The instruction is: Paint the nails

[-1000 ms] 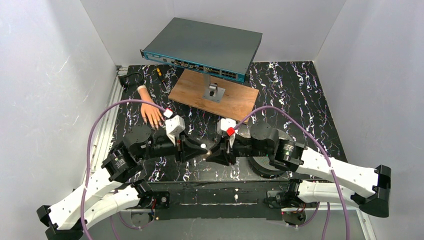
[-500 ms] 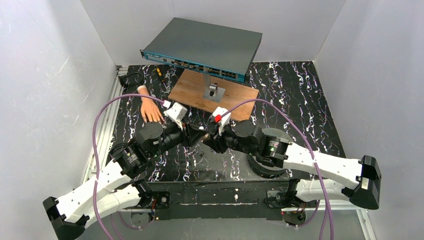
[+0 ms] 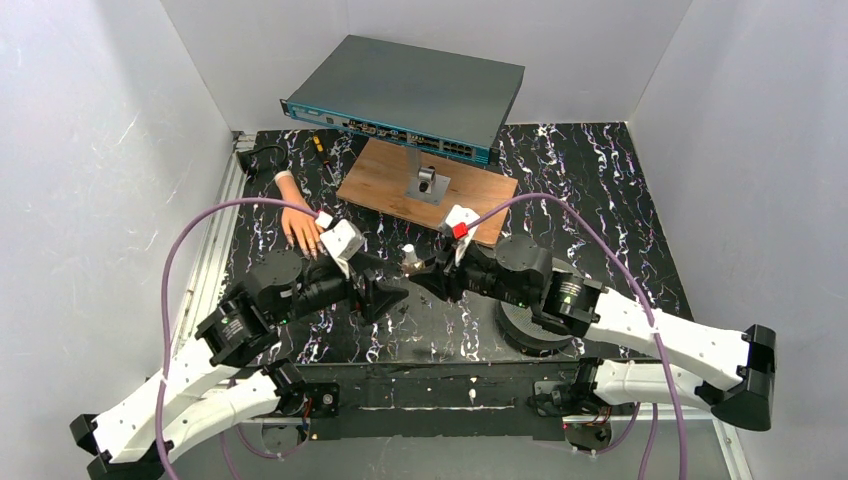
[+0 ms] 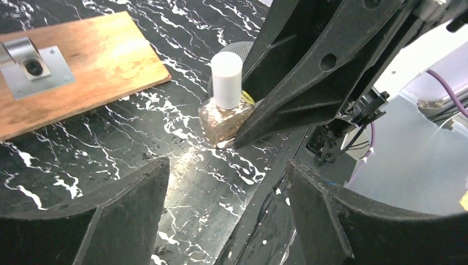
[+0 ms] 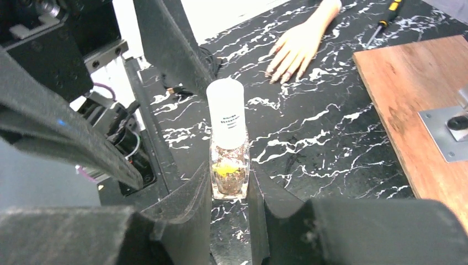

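Observation:
A small glass nail polish bottle (image 5: 229, 165) with a tall white cap (image 5: 225, 113) is held upright above the black marbled table, and my right gripper (image 5: 229, 190) is shut on its base. From above, the bottle (image 3: 408, 260) sits mid-table between the two grippers. My left gripper (image 4: 227, 165) is open and holds nothing. It sits a short way from the bottle (image 4: 226, 107), facing it. The peach mannequin hand (image 3: 297, 220) lies palm down at the far left, and its nails (image 5: 282, 70) point toward me. The left wrist partly covers its fingertips in the top view.
A wooden board (image 3: 470, 200) with a metal bracket (image 3: 428, 185) lies behind the grippers. A grey network switch (image 3: 405, 95) stands at the back. A screwdriver (image 3: 318, 143) lies near the hand's wrist. White walls close in on the left, right and back.
My left gripper has opened and drawn back down and left from the bottle's cap. The right gripper stays shut on the bottle and has shifted slightly right.

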You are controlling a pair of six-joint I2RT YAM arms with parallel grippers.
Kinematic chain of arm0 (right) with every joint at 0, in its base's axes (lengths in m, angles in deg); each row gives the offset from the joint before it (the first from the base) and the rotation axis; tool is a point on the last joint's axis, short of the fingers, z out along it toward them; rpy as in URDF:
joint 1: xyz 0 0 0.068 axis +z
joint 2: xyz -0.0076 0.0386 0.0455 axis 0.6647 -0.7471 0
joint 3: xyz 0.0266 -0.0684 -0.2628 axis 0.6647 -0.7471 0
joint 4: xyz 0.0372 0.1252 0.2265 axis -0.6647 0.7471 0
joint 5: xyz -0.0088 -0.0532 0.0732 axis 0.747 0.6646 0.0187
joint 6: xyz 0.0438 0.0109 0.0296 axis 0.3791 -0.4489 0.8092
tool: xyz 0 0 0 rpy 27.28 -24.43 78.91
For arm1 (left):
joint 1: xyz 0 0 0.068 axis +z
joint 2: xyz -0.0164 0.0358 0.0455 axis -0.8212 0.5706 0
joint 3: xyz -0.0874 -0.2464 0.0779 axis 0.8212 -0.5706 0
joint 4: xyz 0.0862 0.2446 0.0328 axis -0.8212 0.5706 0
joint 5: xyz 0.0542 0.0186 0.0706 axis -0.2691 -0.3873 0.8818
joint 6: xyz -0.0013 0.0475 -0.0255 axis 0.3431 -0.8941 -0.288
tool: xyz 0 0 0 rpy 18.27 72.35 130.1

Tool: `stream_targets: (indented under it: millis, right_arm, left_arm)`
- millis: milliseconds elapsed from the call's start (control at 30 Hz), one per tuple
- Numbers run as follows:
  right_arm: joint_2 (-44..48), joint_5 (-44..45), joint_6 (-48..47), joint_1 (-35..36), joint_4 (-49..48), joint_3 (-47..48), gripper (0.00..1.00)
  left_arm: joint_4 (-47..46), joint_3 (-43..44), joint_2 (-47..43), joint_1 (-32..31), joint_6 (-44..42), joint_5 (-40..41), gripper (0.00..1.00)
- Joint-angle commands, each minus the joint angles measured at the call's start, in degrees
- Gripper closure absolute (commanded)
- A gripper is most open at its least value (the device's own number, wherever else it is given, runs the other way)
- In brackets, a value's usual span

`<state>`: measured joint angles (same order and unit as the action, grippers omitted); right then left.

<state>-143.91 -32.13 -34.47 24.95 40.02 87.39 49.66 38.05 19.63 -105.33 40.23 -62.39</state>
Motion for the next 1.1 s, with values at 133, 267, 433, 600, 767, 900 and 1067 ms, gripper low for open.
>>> stream_targets:
  millis: [133, 267, 433, 600, 767, 900, 1067]
  right_arm:
    - [6.56, -22.25, -3.92, -0.01, 0.84, 0.43, 0.99]
    - [7.39, -33.6, -4.95, 0.02, 2.88, 0.69, 0.99]
    - [6.18, -39.08, -6.07, 0.01, 5.35, 3.02, 0.99]
    - [4.56, -41.48, -6.73, 0.01, 5.59, 4.43, 0.99]
    - [3.45, -42.25, -7.18, 0.01, 5.28, 5.5, 0.99]
    - [2.94, -42.5, -7.04, 0.01, 4.42, 5.89, 0.99]
    - [1.9, -42.58, -6.96, 0.01, 4.18, 6.67, 0.99]
  left_arm:
    - [13.04, 9.82, -3.24, -0.31, -10.66, -15.38, 0.31]
    - [13.64, 11.42, -3.9, -0.36, -11.31, -24.47, 0.33]
    - [10.61, 13.1, -2.02, -0.31, -9.06, -32.13, 0.38]
    - [7.22, 12.89, 0.46, -0.32, -7.26, -36.07, 0.44]
    - [5.47, 11.95, 2.51, -0.3, -6.37, -36.99, 0.54]
    - [3.14, 11.1, 3.2, -0.32, -5.28, -37.2, 0.56]
    - [1.44, 10.28, 3.92, -0.27, -4.46, -37.68, 0.6]
